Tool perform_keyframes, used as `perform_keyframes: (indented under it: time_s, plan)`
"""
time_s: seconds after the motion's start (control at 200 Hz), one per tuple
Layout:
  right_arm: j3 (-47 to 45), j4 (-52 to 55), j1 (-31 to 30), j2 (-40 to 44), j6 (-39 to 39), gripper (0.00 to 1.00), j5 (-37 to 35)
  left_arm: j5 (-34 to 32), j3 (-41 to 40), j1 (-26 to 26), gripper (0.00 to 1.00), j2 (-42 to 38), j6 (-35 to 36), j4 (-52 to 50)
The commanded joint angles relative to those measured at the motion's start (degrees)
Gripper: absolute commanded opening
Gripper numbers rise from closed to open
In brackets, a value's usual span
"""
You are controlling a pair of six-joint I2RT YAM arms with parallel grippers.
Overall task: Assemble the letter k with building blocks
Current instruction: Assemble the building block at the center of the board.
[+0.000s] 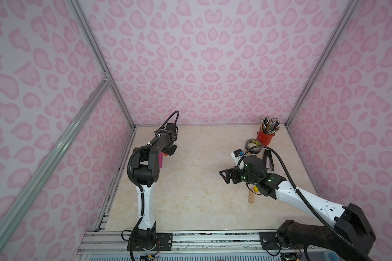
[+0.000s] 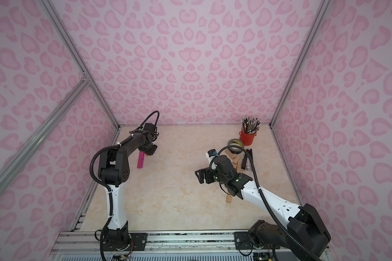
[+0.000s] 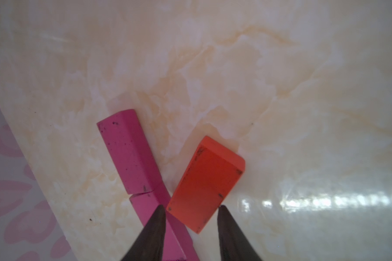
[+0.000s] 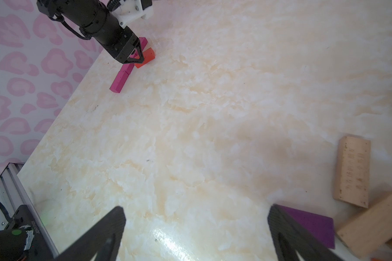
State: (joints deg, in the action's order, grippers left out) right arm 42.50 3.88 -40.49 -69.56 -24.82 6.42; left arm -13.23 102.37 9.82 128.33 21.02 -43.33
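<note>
Several magenta building blocks lie end to end in a line near the table's left edge, also seen in both top views. An orange-red block rests angled against that line. My left gripper is shut on it, one fingertip at its corner and the other on its long side. My right gripper hovers open and empty over bare table. Beside one of its fingers lies a purple block, with plain wood blocks close by. A yellow block peeks out under the right arm.
At the back right stand a red cup of pencils, a grey tape roll and a black stapler. More wood blocks lie beside them. Patterned walls close the table on three sides.
</note>
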Motion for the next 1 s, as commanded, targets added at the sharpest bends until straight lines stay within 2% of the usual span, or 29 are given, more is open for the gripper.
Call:
perform_keyframes:
  time_s: [0.0, 0.741, 0.996]
  plan:
    - [-0.08, -1.15, 0.02, -0.38, -0.2, 1.0, 0.53, 1.08, 0.77, -0.29, 0.41, 0.25, -1.1, 0.53]
    - [-0.36, -1.32, 0.01, -0.44, -0.46, 1.0, 0.62, 1.46, 1.75, -0.68, 0.41, 1.05, -2.39, 0.62]
    - [-0.26, -1.54, 0.06, -0.64, -0.55, 1.0, 0.72, 3.61, 1.53, -0.68, 0.43, 0.15, -2.8, 0.69]
